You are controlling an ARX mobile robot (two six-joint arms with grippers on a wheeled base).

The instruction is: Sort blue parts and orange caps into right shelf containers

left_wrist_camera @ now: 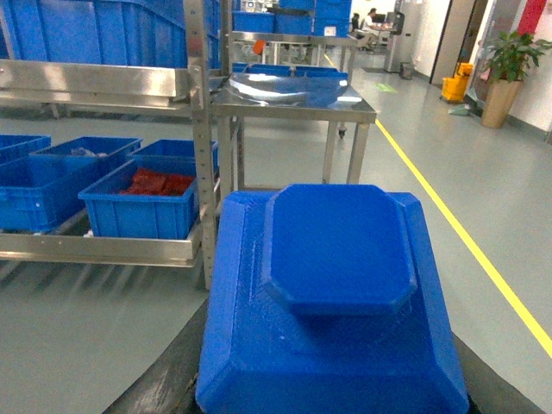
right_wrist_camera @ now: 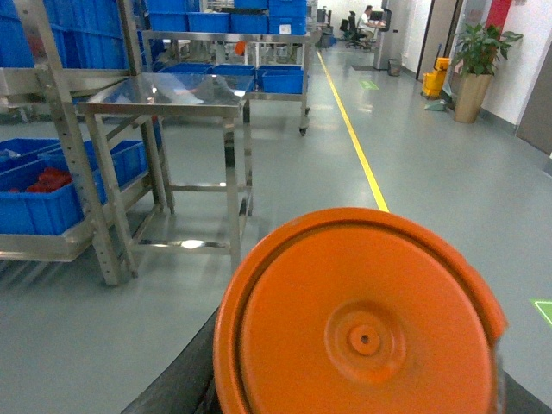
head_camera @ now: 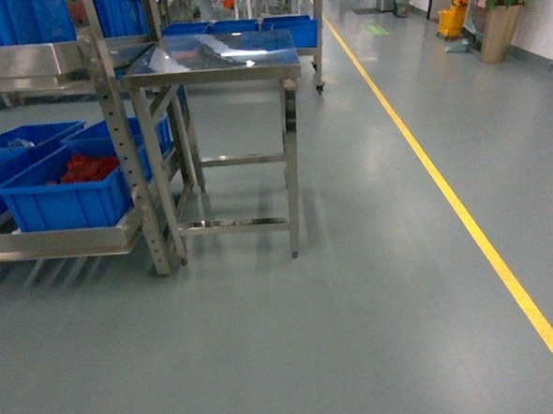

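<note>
Far left, head view: a steel rack (head_camera: 122,132) whose lower shelf carries bright-blue plastic crates (head_camera: 65,196); the nearest one holds a heap of red-orange pieces (head_camera: 86,168), which I take for caps, though they are too small to tell; I judge these crates to be the target containers, although they lie left of my heading.

Left wrist view: a blue stepped block with chamfered corners (left_wrist_camera: 336,293) fills the lower frame, just before the lens; the left claw itself is hidden behind it, so I cannot tell whether its jaws stand apart or clamp the part; the block's long axis runs away from the camera, toward the steel table.

Centre: a small stainless-steel surface (head_camera: 213,56) on four legs, just beside the rack's right post.

Right wrist view: a round orange plastic cap (right_wrist_camera: 358,323) with a small central boss, face toward the lens; the right claw is likewise out of sight, its state unknowable.

Governing relation: crates lie forward and to the left of both arms; the left arm is nearer; the base must first close on the rack.

Far right: a yellow floor line (head_camera: 445,197).
</note>
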